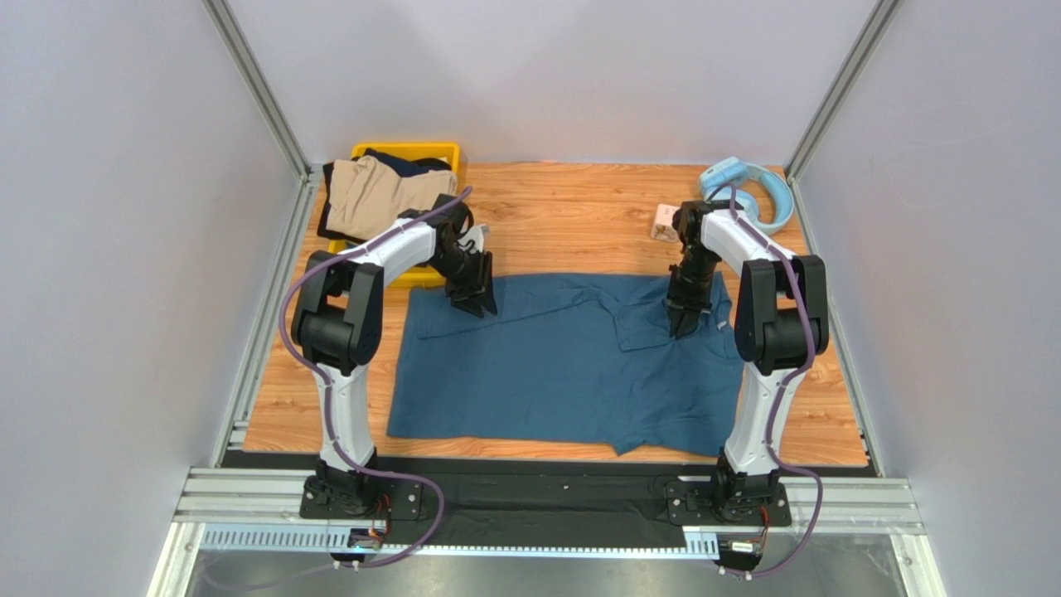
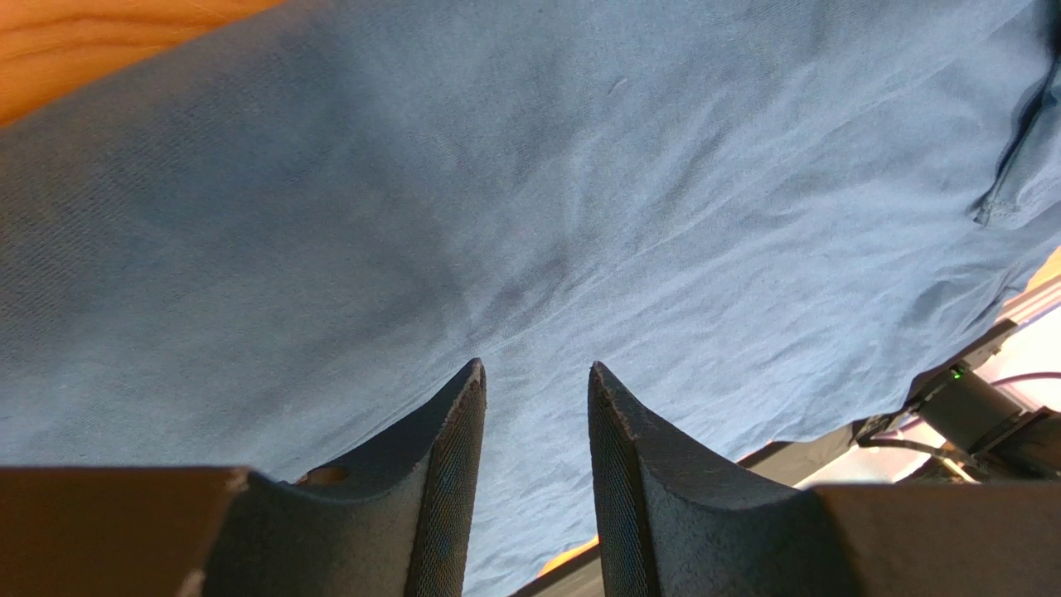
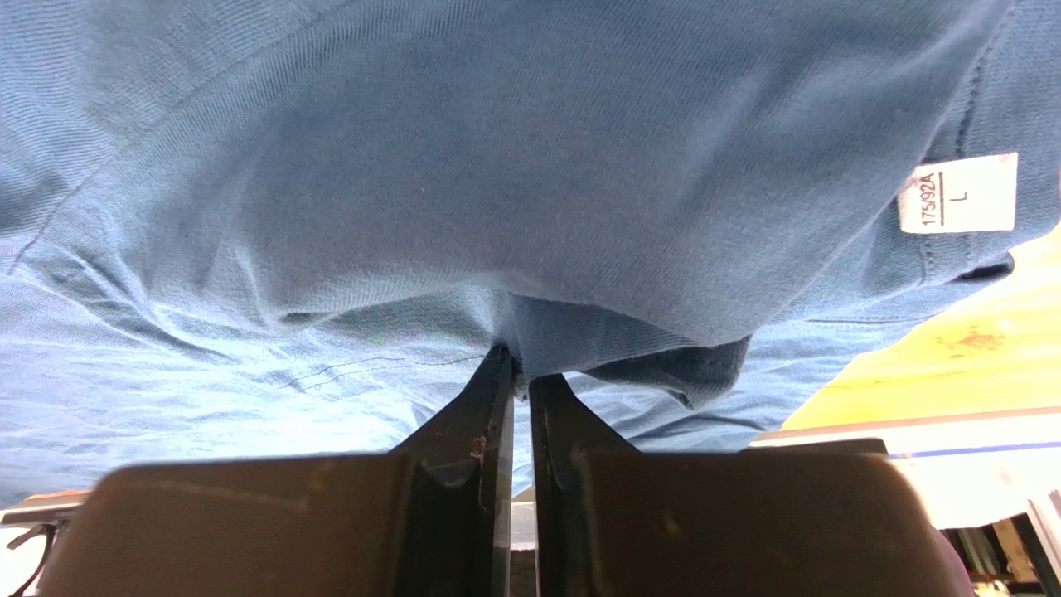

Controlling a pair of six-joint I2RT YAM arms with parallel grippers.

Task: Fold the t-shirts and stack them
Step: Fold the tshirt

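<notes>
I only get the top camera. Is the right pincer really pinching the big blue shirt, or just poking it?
Observer: The right wrist camera shows the right pincer shut on a raised fold of the large teal-blue cloth t-shirt.
Operator: What about the left one?
Observer: In the left wrist camera the left pincer stands open over the shirt, gripping nothing.
Operator: Does the shirt have a label?
Observer: Yes, the right wrist camera shows a small white tag marked L near the collar.
</notes>
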